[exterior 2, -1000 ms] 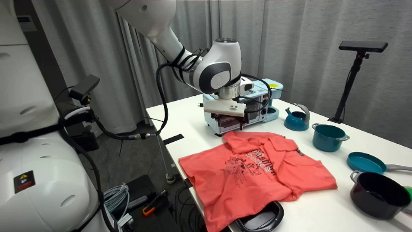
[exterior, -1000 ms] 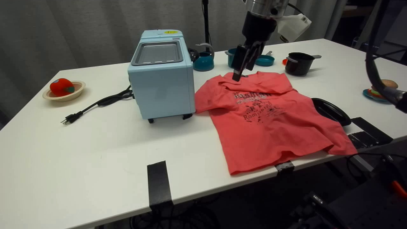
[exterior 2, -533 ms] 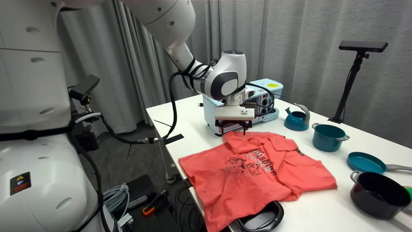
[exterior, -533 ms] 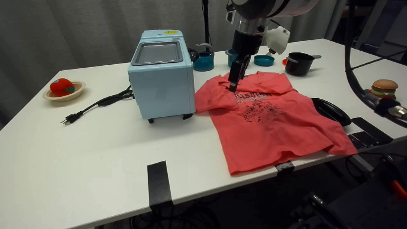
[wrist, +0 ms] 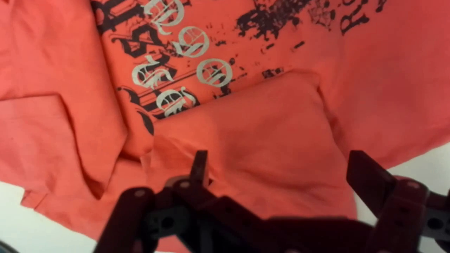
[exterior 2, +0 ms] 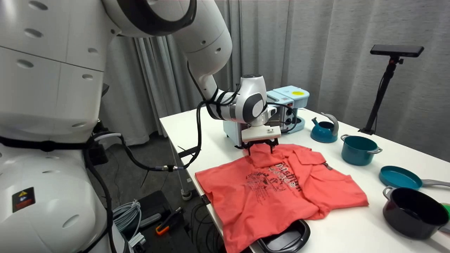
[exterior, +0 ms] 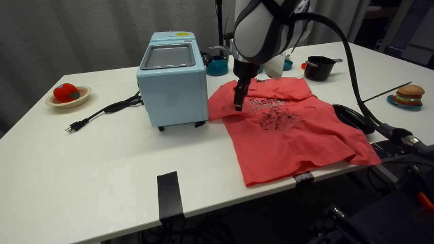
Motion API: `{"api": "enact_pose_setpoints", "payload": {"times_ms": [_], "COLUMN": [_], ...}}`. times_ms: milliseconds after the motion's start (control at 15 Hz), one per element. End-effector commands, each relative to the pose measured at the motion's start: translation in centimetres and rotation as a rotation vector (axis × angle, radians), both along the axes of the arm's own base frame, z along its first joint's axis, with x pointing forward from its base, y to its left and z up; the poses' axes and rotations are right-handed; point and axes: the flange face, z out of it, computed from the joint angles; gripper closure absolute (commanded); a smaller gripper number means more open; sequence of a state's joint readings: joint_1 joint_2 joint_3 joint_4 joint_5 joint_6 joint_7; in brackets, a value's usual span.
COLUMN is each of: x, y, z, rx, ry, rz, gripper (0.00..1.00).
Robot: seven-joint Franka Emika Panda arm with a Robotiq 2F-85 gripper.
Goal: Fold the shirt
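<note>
Grey curtains [exterior: 101, 37] behind a white bench [exterior: 112, 169], a red shirt [exterior: 288, 145] spread on top

A white robot arm [exterior 2: 52, 105] reaches over the bench. The shirt lies print upward, the cloth doubled into flaps toward its collar. With the shirt as the clock's middle in an exterior view, its collar points to 12 and its hem reaches the bench edge at 5. A light-blue oven [exterior: 173, 98] stands near 10 o'clock, just beside one sleeve. The gripper [wrist: 278, 154] is over the shirt's 10 o'clock part, free, its jaws standing wide apart; in the wrist view a folded flap shows between them. Whether it touches the cloth, I cannot tell. A black tray [exterior: 352, 117] lies near 3 o'clock, partly covered by the shirt. A black pot [exterior: 318, 69] stands at 1, a teal kettle [exterior: 217, 66] between 10 and 11, and a small blue plate [exterior: 392, 101] bearing a burger [exterior: 410, 90] between 2 and 3.
</note>
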State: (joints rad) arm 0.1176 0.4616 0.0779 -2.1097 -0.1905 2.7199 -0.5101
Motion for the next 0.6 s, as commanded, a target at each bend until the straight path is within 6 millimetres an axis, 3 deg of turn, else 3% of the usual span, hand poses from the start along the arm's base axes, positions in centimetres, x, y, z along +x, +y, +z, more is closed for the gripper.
{"api": "enact_pose_setpoints", "payload": {"times_ms": [0,67,133,467,533], "x": [2.1,2.3,2.6,2.9,3.5], "y": [0.8,0.9,0.9,1.4,0.3], "z": [-0.7,-0.9,-1.1,-1.8,-1.3], "rx": [-0.005,-0.001,0.003,0.018,0.013], "ry": [-0.036,-0.036,-0.034,-0.018,-0.020], "rz": [-0.004,-0.011,-0.017,-0.026,-0.038], "gripper": [0.00,0.08,0.28,0.66,0.73]}}
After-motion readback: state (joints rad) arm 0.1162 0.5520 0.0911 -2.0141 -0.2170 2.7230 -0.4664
